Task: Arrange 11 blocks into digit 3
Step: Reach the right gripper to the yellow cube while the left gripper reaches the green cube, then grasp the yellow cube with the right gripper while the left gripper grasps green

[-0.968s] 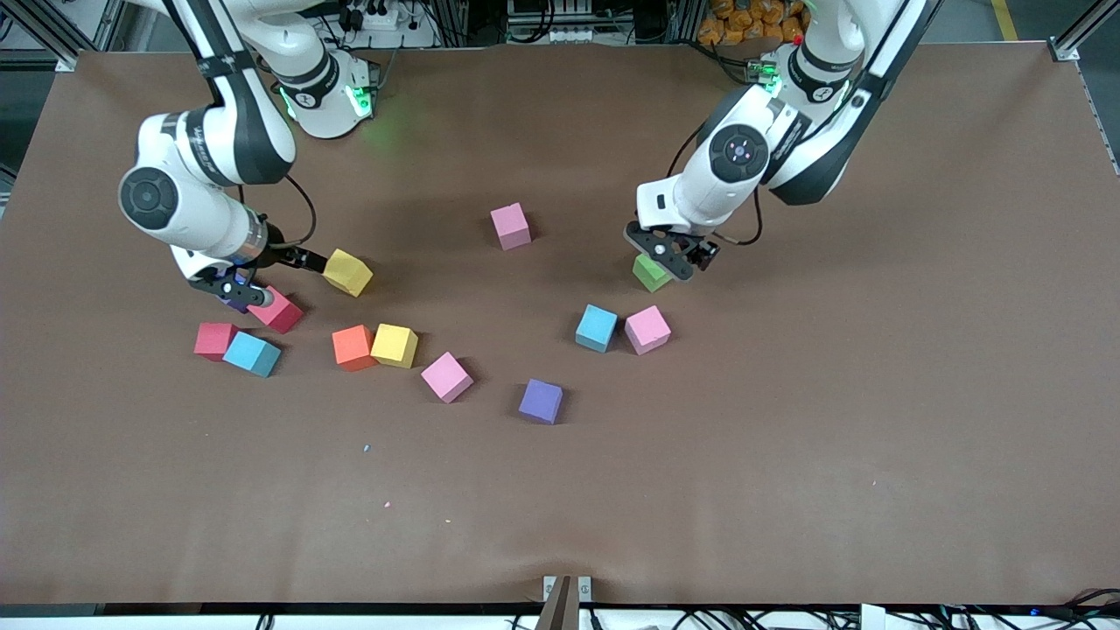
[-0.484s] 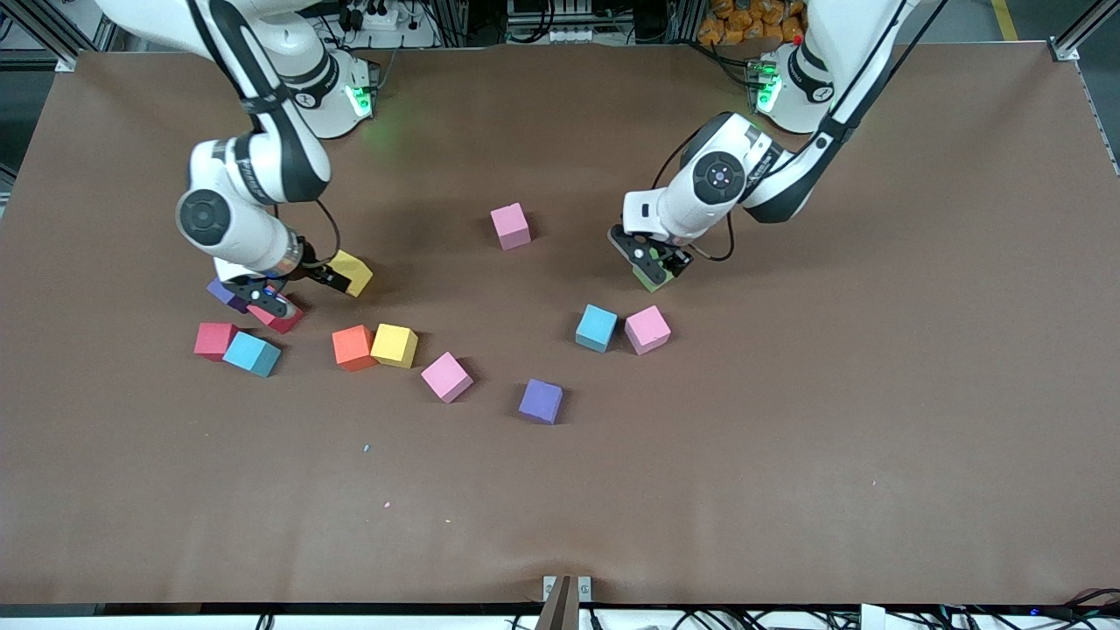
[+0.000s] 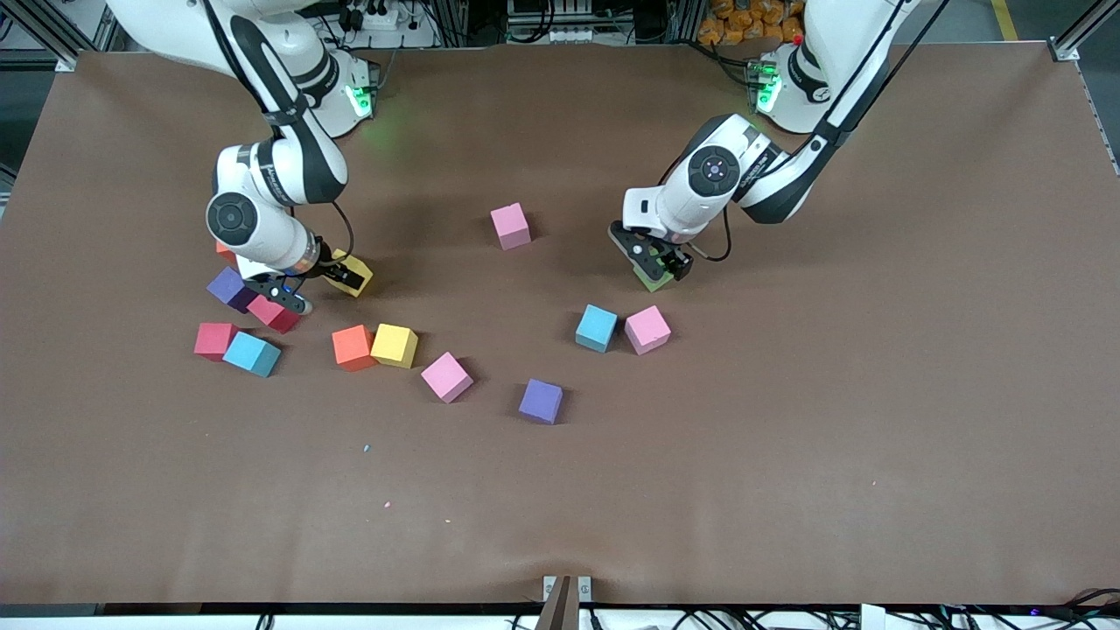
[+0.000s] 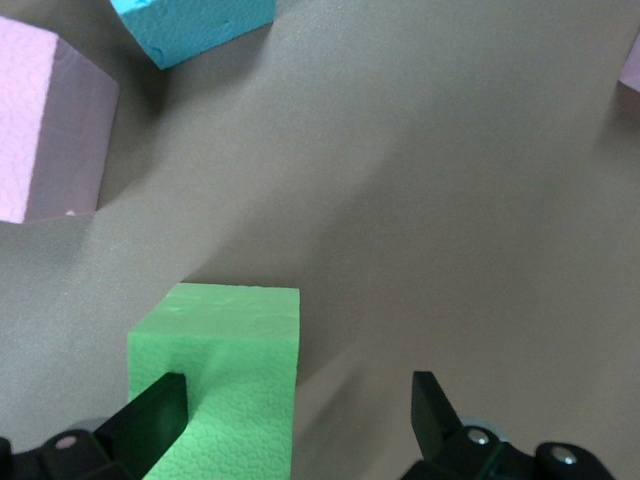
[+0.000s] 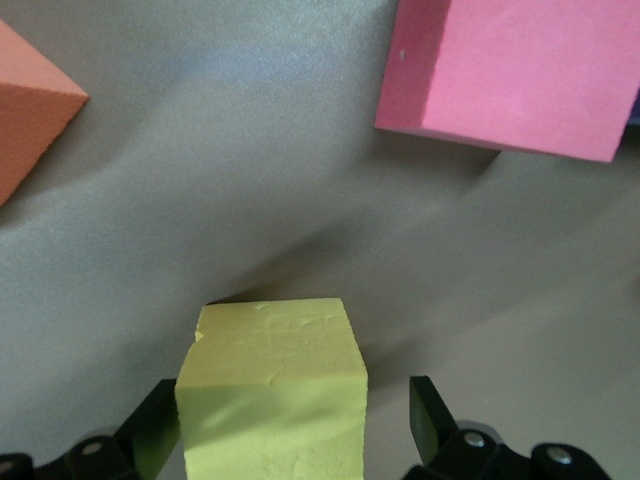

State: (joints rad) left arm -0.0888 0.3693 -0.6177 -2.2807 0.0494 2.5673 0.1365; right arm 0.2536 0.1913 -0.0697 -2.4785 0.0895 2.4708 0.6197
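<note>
Table (image 3: 787, 490): brown, fills the frame; blocks loose across its middle, no figure laid out.
Right arm (image 3: 262, 184): has swung in from the left edge toward frame centre since a second ago, uncovering a purple block (image 3: 229, 288).
Left arm (image 3: 726, 171): upper right, has dropped a little.
Right gripper (image 3: 302, 289): left of centre, fingers spread around a yellow block (image 5: 270, 395), one finger (image 5: 428, 412) clear of it.
Left gripper (image 3: 654, 261): right of centre, spread, the green block (image 4: 225, 385) against one finger (image 4: 150, 415).
Other blocks: unmoved; pink (image 3: 510, 225) upper middle, a second purple (image 3: 541, 401) lowest.
</note>
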